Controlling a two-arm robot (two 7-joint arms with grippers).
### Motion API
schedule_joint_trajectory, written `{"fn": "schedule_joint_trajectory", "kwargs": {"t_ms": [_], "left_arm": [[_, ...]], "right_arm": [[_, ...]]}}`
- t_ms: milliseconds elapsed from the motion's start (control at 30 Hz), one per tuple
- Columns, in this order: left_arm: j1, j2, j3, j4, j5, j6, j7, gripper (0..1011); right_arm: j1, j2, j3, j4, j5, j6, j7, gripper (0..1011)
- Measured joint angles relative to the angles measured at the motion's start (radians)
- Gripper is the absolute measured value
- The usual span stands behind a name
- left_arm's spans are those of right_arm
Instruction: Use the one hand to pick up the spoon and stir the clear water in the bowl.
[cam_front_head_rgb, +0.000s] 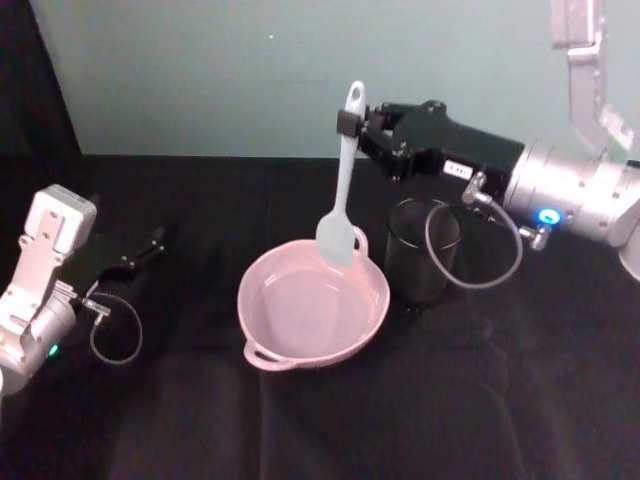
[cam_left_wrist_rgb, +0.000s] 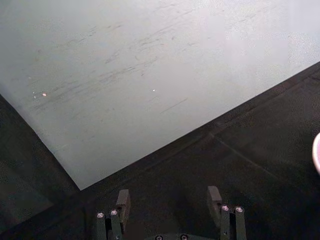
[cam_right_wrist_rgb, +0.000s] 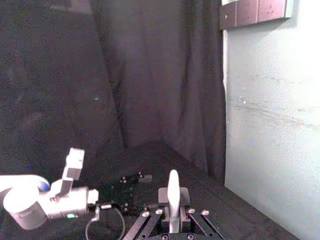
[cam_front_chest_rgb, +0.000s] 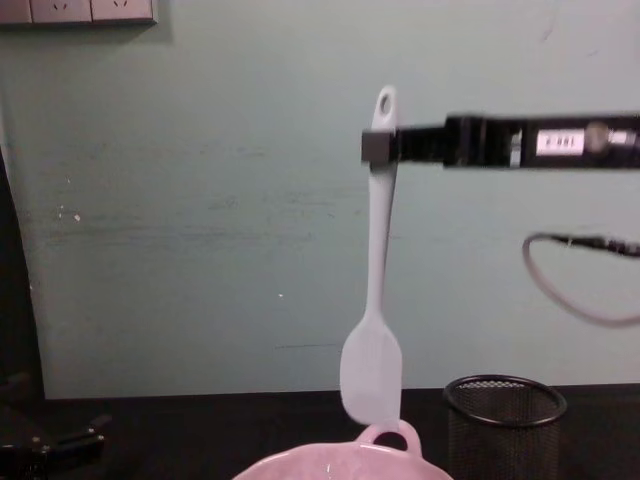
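The chest view's lower edge cuts off the bowl (cam_front_chest_rgb: 300, 466) below its far rim, and also the base of the mesh cup (cam_front_chest_rgb: 505, 430) just beside the bowl. Above the bowl, the label on the right gripper (cam_front_chest_rgb: 380, 146) is too small to read. The right wrist view hides the blade of the spoon (cam_right_wrist_rgb: 173, 195).

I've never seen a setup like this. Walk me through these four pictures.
This is a two-armed robot at a black-clothed table. One picture looks down from its head, one looks forward from its chest, and two come from cameras on its wrists. On the table stand a pink bowl and a black mesh cup. The right claw is shut on a white spoon, held upright with its blade above the bowl's far rim. The left claw rests open at the side, holding nothing.
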Motion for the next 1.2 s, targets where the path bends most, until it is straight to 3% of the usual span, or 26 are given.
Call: {"fn": "schedule_joint_trajectory", "kwargs": {"t_ms": [267,533,1000,1200], "left_arm": [[0.0,0.0,0.0,0.0,0.0,0.0,0.0,1011],[0.0,0.0,0.0,0.0,0.0,0.0,0.0,1011],[0.0,0.0,0.0,0.0,0.0,0.0,0.0,1011],[0.0,0.0,0.0,0.0,0.0,0.0,0.0,1011]], "right_arm": [[-0.003,-0.026,-0.026,0.094,-0.079,-0.094,0.066,114],[-0.009,-0.051,-0.033,0.16,-0.124,-0.157,0.105,114],[-0.017,-0.136,-0.018,0.302,-0.157,-0.274,0.148,114],[-0.023,-0.154,-0.01,0.336,-0.176,-0.308,0.163,114]]}}
